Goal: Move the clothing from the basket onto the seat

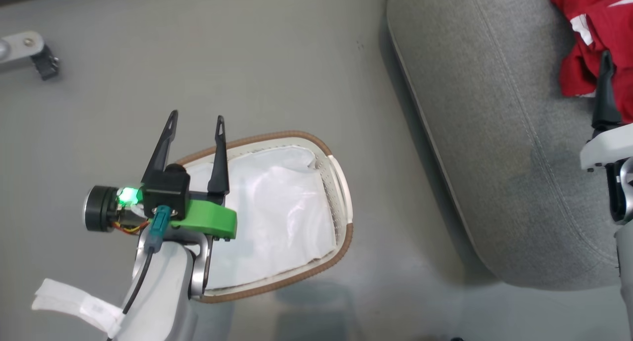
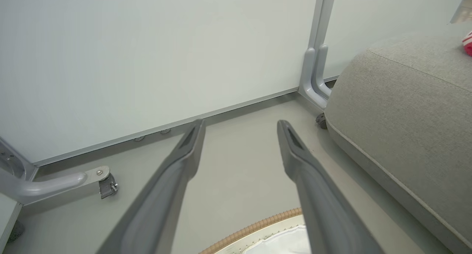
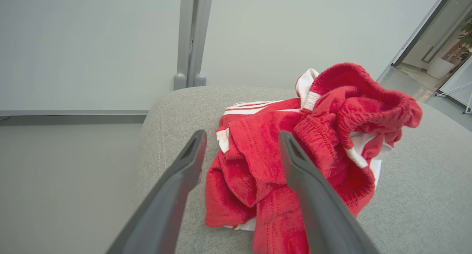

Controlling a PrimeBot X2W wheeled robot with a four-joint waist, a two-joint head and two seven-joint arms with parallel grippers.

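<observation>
Lying crumpled on the seat (image 1: 494, 133), the clothing (image 3: 295, 154) sits before the right gripper (image 3: 241, 134), jaws spread; the left gripper (image 1: 196, 116), jaws spread too, hovers above the basket (image 1: 347, 232) edge.

Basket (image 1: 347, 238) on flr (image 1: 272, 59); clothing (image 1: 601, 31) on seat (image 1: 494, 133)

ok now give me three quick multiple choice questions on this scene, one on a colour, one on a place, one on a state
1. The cloth in the basket is: A white, B red, C blue.
2. The red clothing lies: A on the floor, B on the seat, C in the basket.
3. The right gripper is: A shut on the clothing, B open, C shut on nothing.

Answers:
1 A, the head view shows a plain white sheet in the basket.
2 B, the pile rests on the grey cushion.
3 B, its two fingers stand wide apart with nothing pinched.
</observation>
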